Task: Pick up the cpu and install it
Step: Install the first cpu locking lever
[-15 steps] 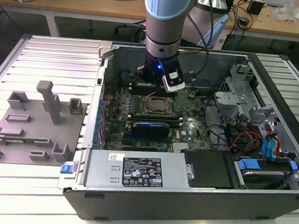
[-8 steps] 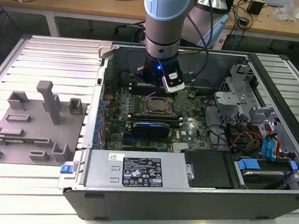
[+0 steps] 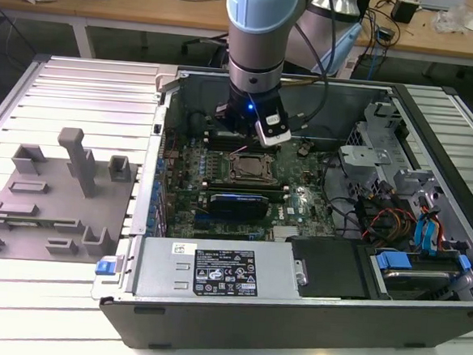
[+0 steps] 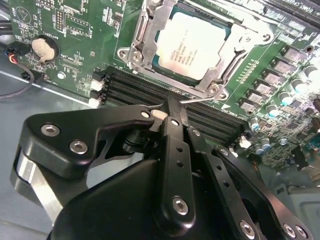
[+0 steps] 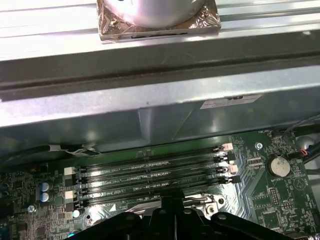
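The cpu [image 4: 192, 45], a square chip with a silvery-white top, lies flat inside the metal socket frame [image 4: 140, 47] on the green motherboard [image 4: 75, 25]. In the exterior view the cpu [image 3: 249, 169] sits mid-board inside the open computer case, just in front of the arm's wrist. My gripper [image 4: 171, 107] is shut, its black fingers pressed together with nothing seen between them. The tip hovers over the memory slots [image 4: 130, 85] at the socket's edge, right by a thin wire lever [image 4: 200, 100]. I cannot tell whether it touches the lever. The gripper [image 5: 172, 200] also appears in the first wrist view.
The case walls [image 3: 163, 124] ring the board. A power supply [image 3: 222, 270] lies along the front, and a drive cage with cables and blue tabs [image 3: 393, 262] is at the exterior view's right. Grey fixture blocks [image 3: 48, 205] stand outside, at the left. A coin battery [image 4: 42, 47] sits on the board.
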Robot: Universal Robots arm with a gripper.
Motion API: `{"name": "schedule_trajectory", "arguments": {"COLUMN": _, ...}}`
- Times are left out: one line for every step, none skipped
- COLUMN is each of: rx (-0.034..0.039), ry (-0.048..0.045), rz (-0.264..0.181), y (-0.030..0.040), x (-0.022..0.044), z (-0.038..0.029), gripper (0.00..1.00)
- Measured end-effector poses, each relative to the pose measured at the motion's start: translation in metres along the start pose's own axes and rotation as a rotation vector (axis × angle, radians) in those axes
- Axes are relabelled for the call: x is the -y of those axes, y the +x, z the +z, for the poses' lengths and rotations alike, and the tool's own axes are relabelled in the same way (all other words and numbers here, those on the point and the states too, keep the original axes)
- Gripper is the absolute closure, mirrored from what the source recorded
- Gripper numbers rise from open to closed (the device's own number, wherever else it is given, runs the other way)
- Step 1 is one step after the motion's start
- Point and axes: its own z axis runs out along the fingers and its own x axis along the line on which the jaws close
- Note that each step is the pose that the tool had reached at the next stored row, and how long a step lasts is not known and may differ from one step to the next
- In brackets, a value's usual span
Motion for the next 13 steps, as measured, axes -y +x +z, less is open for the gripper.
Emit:
{"name": "schedule_trajectory", "arguments": {"rx": 0.0005, "ry": 0.0001, "rz": 0.000, "y": 0.0005, "x": -0.0013, "z": 0.0006, "gripper": 0.89}}
{"name": "schedule_trajectory", "arguments": {"rx": 0.0008, "ry": 0.0002, "rz": 0.000, "y": 0.0007, "x": -0.0021, "z": 0.0009, "gripper": 0.89}}
{"name": "schedule_trajectory", "arguments": {"rx": 0.0010, "ry": 0.0001, "rz": 0.000, "y": 0.0010, "x": -0.0028, "z": 0.0012, "gripper": 0.89}}
{"name": "schedule_trajectory", "arguments": {"rx": 0.0013, "ry": 0.0000, "rz": 0.000, "y": 0.0012, "x": -0.0034, "z": 0.0015, "gripper": 0.89}}
{"name": "schedule_trajectory", "arguments": {"rx": 0.0016, "ry": -0.0001, "rz": 0.000, "y": 0.0014, "x": -0.0038, "z": 0.0018, "gripper": 0.89}}
{"name": "schedule_trajectory", "arguments": {"rx": 0.0023, "ry": -0.0002, "rz": -0.001, "y": 0.0016, "x": -0.0042, "z": 0.0024, "gripper": 0.89}}
{"name": "schedule_trajectory", "arguments": {"rx": 0.0041, "ry": -0.0001, "rz": -0.001, "y": 0.0017, "x": -0.0041, "z": 0.0030, "gripper": 0.89}}
{"name": "schedule_trajectory", "arguments": {"rx": 0.0086, "ry": 0.0004, "rz": -0.002, "y": 0.0017, "x": -0.0039, "z": 0.0038, "gripper": 0.89}}
{"name": "schedule_trajectory", "arguments": {"rx": 0.0160, "ry": 0.0013, "rz": -0.004, "y": 0.0019, "x": -0.0037, "z": 0.0044, "gripper": 0.89}}
{"name": "schedule_trajectory", "arguments": {"rx": 0.0207, "ry": 0.0014, "rz": -0.005, "y": 0.0020, "x": -0.0036, "z": 0.0048, "gripper": 0.89}}
{"name": "schedule_trajectory", "arguments": {"rx": 0.0279, "ry": 0.0015, "rz": -0.006, "y": 0.0021, "x": -0.0034, "z": 0.0055, "gripper": 0.89}}
{"name": "schedule_trajectory", "arguments": {"rx": 0.0367, "ry": 0.0025, "rz": -0.006, "y": 0.0023, "x": -0.0033, "z": 0.0059, "gripper": 0.89}}
{"name": "schedule_trajectory", "arguments": {"rx": 0.0427, "ry": 0.0031, "rz": -0.006, "y": 0.0025, "x": -0.0032, "z": 0.0062, "gripper": 0.89}}
